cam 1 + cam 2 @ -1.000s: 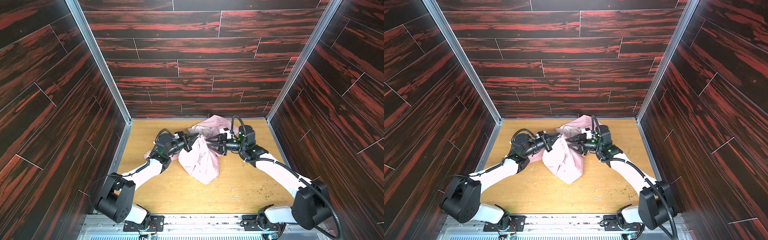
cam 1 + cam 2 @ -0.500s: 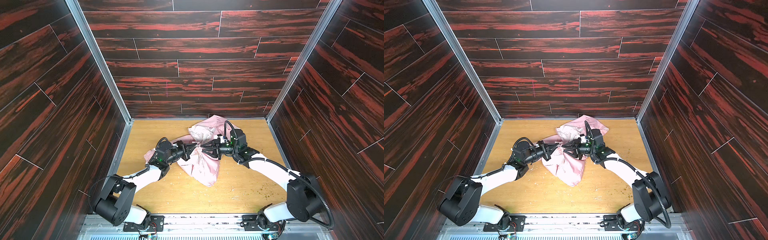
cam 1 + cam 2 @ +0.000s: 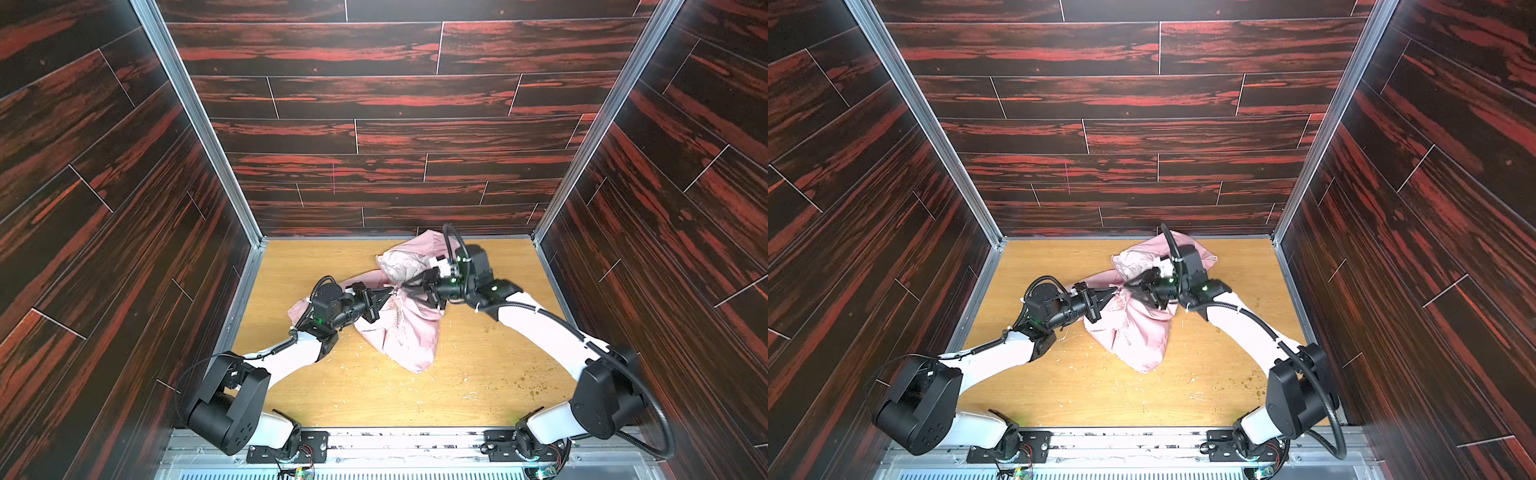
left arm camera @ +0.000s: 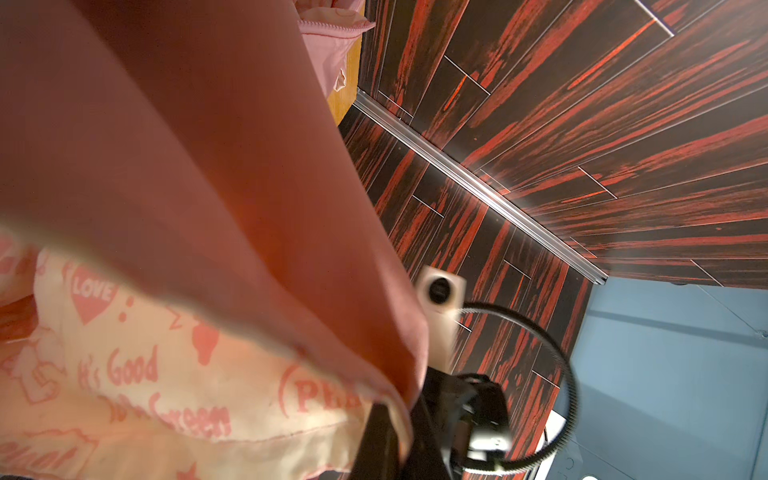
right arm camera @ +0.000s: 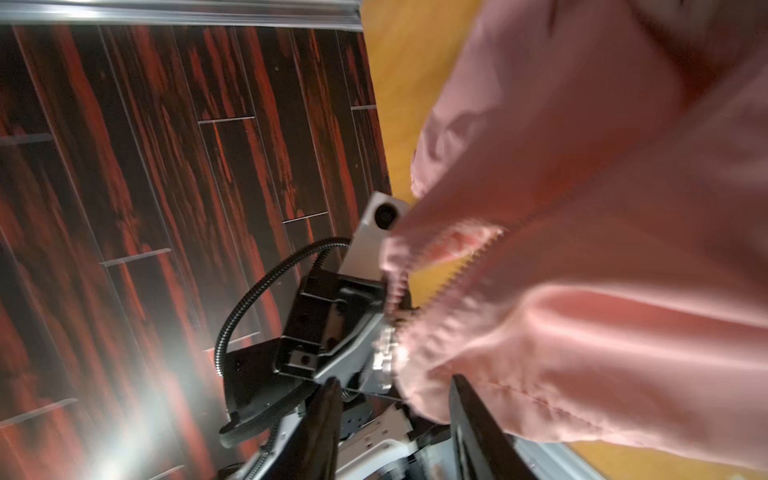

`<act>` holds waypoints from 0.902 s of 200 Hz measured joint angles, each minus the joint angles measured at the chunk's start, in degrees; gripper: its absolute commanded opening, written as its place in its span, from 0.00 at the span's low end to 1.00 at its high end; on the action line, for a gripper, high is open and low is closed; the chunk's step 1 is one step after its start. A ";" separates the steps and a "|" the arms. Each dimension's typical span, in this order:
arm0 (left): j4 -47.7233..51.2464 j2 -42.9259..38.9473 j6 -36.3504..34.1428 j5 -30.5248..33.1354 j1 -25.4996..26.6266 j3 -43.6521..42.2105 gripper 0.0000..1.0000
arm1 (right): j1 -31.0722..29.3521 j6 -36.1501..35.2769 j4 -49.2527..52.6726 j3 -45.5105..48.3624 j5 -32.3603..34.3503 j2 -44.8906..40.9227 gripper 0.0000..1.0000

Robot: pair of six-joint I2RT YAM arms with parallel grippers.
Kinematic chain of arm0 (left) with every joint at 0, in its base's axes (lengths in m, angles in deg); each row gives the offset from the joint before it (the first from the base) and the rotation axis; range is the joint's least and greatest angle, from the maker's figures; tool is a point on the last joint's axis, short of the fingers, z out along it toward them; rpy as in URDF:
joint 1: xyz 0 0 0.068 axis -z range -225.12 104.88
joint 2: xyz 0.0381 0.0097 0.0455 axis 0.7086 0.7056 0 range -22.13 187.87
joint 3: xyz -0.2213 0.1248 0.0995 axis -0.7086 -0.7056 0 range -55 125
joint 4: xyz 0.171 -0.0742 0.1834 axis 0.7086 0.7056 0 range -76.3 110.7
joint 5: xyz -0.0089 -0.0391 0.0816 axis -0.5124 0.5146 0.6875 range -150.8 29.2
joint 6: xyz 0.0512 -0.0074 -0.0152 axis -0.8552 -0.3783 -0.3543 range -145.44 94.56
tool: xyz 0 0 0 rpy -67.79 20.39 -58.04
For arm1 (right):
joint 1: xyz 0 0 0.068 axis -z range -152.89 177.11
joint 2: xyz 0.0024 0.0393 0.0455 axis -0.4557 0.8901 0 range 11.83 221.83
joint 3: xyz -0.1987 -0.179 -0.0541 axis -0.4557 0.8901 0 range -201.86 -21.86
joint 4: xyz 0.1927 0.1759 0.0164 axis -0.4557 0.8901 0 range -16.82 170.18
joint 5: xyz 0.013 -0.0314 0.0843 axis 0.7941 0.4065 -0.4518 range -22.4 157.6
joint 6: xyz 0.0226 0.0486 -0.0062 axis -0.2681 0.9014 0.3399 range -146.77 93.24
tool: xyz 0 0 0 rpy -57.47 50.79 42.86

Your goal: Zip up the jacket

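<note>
In both top views the jacket (image 3: 409, 332) lies bunched on the wooden table (image 3: 332, 390), from its middle up to the back edge, with one pink fold trailing toward the left edge. The two arms meet over it, tip to tip. The left gripper (image 3: 386, 294) is clamped on a gathered pinch of the jacket, and the right gripper (image 3: 405, 287) faces it just beside that same pinch.

From above, the zipper cannot be made out. The right wrist view shows it: two rows of zipper teeth (image 5: 457, 266) run apart, unjoined, and come together at the left gripper's tip, which holds the cloth there. In that view the right gripper's fingers (image 5: 328, 419) stand apart, with a fold of pink cloth lying beyond their tips, not squeezed.

The left wrist view alone shows the pale lining (image 4: 145, 374), printed with pink hearts and words, draped over a dark finger (image 4: 376, 440).
</note>
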 measured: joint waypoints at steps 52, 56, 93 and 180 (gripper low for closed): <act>0.24 0.11 0.02 -0.50 0.00 0.37 0.00 | -7.74 -26.12 21.07 -16.26 15.96 1.90 0.79; 0.26 0.15 0.00 -0.52 0.00 0.50 0.00 | -8.79 -28.00 22.25 -16.44 17.35 2.43 0.80; 0.66 0.22 0.02 -1.11 0.00 1.62 0.00 | -16.11 -37.55 28.39 -13.79 26.43 4.98 0.81; 2.64 0.24 -0.46 -2.10 0.00 2.49 0.00 | -16.72 -39.71 30.53 -14.75 39.28 6.69 0.81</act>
